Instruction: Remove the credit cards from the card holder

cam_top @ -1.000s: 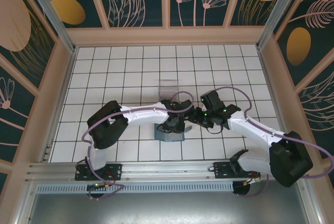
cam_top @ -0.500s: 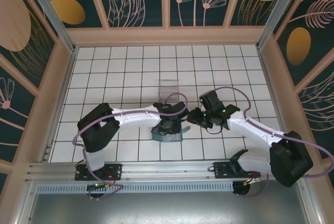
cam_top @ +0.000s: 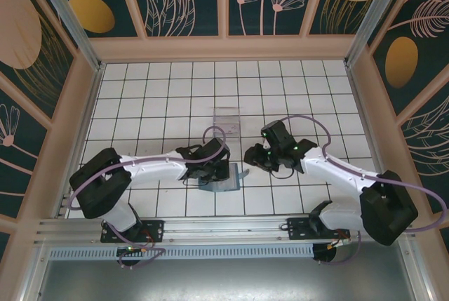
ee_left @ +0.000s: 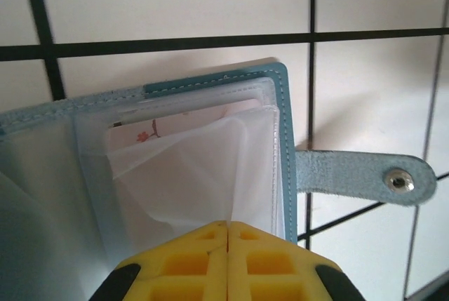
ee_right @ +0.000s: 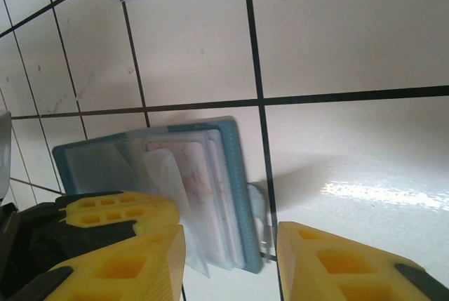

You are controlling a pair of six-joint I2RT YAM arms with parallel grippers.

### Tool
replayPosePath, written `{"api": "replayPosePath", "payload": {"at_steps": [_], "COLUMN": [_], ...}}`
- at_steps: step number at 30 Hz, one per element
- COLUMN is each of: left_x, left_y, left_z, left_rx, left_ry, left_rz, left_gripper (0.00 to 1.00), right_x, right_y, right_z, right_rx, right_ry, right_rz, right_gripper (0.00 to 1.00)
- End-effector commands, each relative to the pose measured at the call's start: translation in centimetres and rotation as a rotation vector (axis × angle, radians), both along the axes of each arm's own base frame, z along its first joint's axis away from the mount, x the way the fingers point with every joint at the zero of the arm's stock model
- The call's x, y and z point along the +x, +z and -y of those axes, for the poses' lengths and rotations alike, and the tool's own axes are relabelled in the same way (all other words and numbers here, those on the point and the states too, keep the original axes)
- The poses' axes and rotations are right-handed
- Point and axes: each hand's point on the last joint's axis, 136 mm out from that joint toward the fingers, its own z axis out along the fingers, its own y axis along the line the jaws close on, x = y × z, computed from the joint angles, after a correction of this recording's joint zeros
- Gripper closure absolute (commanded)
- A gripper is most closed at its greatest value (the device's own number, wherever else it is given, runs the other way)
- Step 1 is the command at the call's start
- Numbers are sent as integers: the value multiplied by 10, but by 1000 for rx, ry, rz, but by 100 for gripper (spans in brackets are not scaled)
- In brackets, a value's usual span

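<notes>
— Where's the card holder point(cam_top: 223, 184) rn?
— Lying open on the bench point(cam_top: 154, 97), at 6 o'clock from the clear box point(cam_top: 226, 118) in the top view, btwn my two grippers.
— And the left gripper point(cam_top: 217, 172)?
— Fingers pressed together. In the left wrist view it looks like they nip the edge of a clear sleeve point(ee_left: 210, 175), which tents up toward me. Reason, I'd say: lift that leaf so the pocket gapes and the credit cards point(ee_left: 196, 120) can slide out. I can make out one pale face in the pocket, no more than that.
— And the right gripper point(cam_top: 250, 156)?
— Spread, nothing in it, hovering just past the holder's 3 o'clock edge. Prob. placed there to take a card once the leaf is up.
— Which way does the holder run?
— Long axis approx 9-to-3 in the top view, a bit skewed. Its snap strap point(ee_left: 365, 175) sticks out toward 3 o'clock. Which way the pocket mouths face, I can't tell.
</notes>
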Motion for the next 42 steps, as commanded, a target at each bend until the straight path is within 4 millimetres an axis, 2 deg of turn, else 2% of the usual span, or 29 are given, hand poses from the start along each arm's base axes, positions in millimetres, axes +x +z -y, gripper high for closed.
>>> {"api": "replayPosePath", "payload": {"at_steps": [1,10,20,24,27,30,35,42], "left_x": [3,-1,-2,0,2,7,16,30], "left_y": [22,32,24,25,33,45,68,87], "left_z": [21,35,32,31,29,22,5,-28], "left_rx": [-144,-228,-200,-177,-168,-142,-89,-27], "left_ry": [-45,-96,-102,-100,-98,-84,-44,47], "left_rz": [41,45,32,38,57,91,164,227], "left_gripper": [92,92,89,81,77,72,71,71], "right_x": [7,6,-1,-3,-4,-3,-4,-6], "right_y": [13,4,-15,-21,-25,-26,-24,-15], "right_z": [-14,-23,-34,-34,-35,-38,-43,-57], "right_rx": [59,110,147,141,146,154,164,173], "right_ry": [0,5,42,45,46,47,56,89], "right_rz": [14,-15,-67,-80,-92,-96,-103,-109], "right_gripper": [60,60,67,67,67,66,63,60]}}
